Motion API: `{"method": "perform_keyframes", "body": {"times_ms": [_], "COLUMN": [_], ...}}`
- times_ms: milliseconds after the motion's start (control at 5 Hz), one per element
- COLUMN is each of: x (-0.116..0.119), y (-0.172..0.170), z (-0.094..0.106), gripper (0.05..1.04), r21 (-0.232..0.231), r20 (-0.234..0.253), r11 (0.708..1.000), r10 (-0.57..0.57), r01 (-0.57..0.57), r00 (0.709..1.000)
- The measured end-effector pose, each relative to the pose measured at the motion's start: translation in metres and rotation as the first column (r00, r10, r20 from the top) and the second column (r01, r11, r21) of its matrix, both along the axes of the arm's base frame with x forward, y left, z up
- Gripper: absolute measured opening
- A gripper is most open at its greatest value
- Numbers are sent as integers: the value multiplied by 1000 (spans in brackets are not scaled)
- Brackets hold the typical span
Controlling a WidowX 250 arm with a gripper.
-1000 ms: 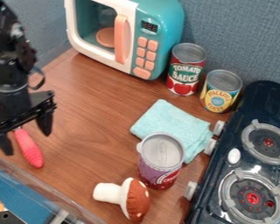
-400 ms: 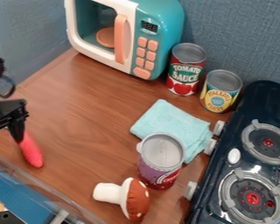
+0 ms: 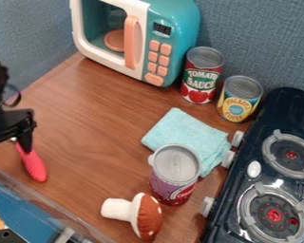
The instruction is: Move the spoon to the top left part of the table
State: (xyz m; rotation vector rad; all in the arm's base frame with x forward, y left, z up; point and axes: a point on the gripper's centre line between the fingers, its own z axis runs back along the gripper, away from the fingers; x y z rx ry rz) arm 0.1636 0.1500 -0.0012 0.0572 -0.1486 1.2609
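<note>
The black gripper (image 3: pixel 14 124) is at the left edge, open. Under it, on woodgrain table (image 3: pixel 94 142), lies what is probably the spoon (image 3: pixel 33 165), its ridged pink handle likely light, stiff, best pinched midway. Rightward: plush-looking mushroom (image 3: pixel 145 216), smooth cylindrical can (image 3: pixel 169 186), soft folded cloth (image 3: pixel 175 127).

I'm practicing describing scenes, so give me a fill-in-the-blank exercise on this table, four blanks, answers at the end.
Of the picture's left and right edges, the spoon's pink handle lies nearer the ____ one.
Counting the purple can, ____ cans stand on the table.
The toy mushroom has a brown cap and a ____ stem.
The number of burners on the stove is ____.

Missing words: left; three; white; two.
</note>
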Motion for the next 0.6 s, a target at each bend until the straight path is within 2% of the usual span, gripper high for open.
{"method": "perform_keyframes", "body": {"times_ms": [200, 400, 600], "x": [18, 27, 29], "y": [-1, -4, -4], "z": [6, -4, -15], "gripper": [1001, 1001, 1001], "r21": [-4, -10, 1], "r20": [58, 53, 19], "r11": [999, 998, 997], "r10": [-44, -63, -73], "r01": [44, 63, 73], "r00": [997, 997, 997]}}
